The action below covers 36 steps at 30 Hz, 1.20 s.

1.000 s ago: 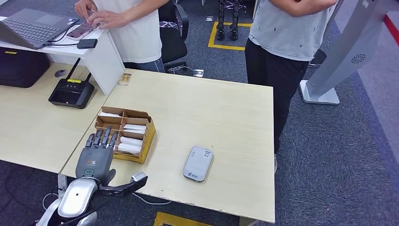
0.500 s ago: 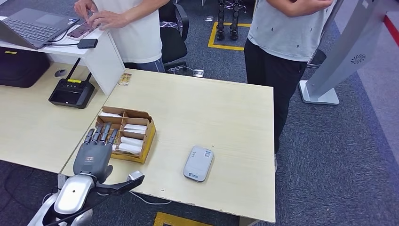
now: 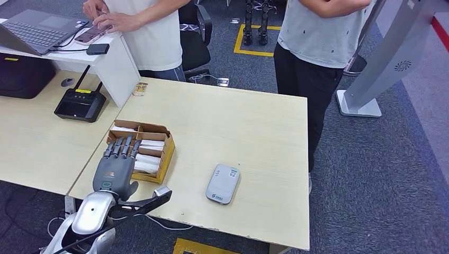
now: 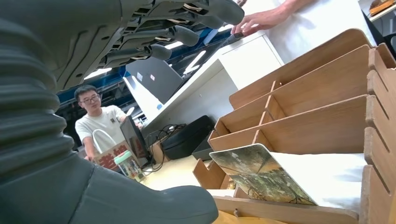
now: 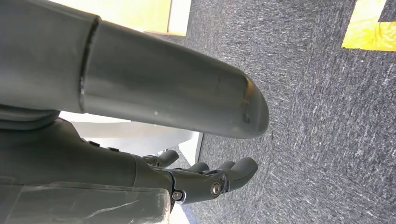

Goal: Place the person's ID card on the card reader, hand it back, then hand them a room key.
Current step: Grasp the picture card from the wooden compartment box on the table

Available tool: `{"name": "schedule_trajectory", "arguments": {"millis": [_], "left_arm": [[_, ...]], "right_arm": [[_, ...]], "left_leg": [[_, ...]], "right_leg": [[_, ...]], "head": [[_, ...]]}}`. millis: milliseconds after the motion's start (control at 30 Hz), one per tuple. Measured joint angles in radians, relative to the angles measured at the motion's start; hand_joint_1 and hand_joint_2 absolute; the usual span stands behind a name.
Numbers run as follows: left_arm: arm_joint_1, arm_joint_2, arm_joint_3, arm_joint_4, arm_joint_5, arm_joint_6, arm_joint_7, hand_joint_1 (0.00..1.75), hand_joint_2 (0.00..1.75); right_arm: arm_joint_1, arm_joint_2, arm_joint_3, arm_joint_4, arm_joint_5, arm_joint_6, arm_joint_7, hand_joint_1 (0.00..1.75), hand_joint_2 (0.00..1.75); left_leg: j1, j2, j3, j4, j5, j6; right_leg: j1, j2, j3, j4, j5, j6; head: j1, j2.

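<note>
My left hand [image 3: 117,165] hovers flat over the near left part of the cardboard key box [image 3: 165,157], fingers spread and holding nothing. The box holds several white key sleeves [image 3: 151,143] in its compartments. In the left wrist view a picture-printed room key card [image 4: 259,173] leans in the wooden-looking box [image 4: 322,88], with my fingers [image 4: 187,35] above it. The grey card reader [image 3: 223,183] lies on the table to the right of the box. My right hand [image 5: 205,182] hangs beside the table over the carpet, fingers loosely extended and empty.
A person in a grey shirt [image 3: 323,32] stands at the table's far right edge. Another person [image 3: 148,32] handles a phone at the white counter [image 3: 114,63]. A black router-like device [image 3: 80,105] sits on the left table. A grey kiosk stand [image 3: 386,58] rises at right.
My left hand moved forward and slightly right, so its fingertips now reach over the key box. The two people barely shifted.
</note>
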Motion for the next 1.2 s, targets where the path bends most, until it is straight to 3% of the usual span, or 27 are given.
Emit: {"name": "schedule_trajectory", "arguments": {"millis": [767, 1200], "left_arm": [[0.024, -0.028, 0.002, 0.005, 0.000, -0.031, 0.010, 0.00, 1.75], [0.005, -0.130, 0.064, 0.050, 0.000, -0.005, -0.071, 0.00, 1.75]], "right_arm": [[0.000, 0.000, -0.003, -0.002, 0.000, 0.000, 0.001, 0.00, 0.00], [0.000, -0.001, -0.002, -0.003, 0.000, -0.002, -0.001, 0.00, 0.00]], "left_leg": [[0.000, 0.000, 0.000, 0.000, 0.000, 0.000], [0.000, 0.000, 0.000, 0.000, 0.000, 0.000]], "right_leg": [[0.000, 0.000, 0.000, 0.000, 0.000, 0.000], [0.000, 0.000, 0.000, 0.000, 0.000, 0.000]], "head": [[0.000, 0.000], [0.000, 0.000]]}}
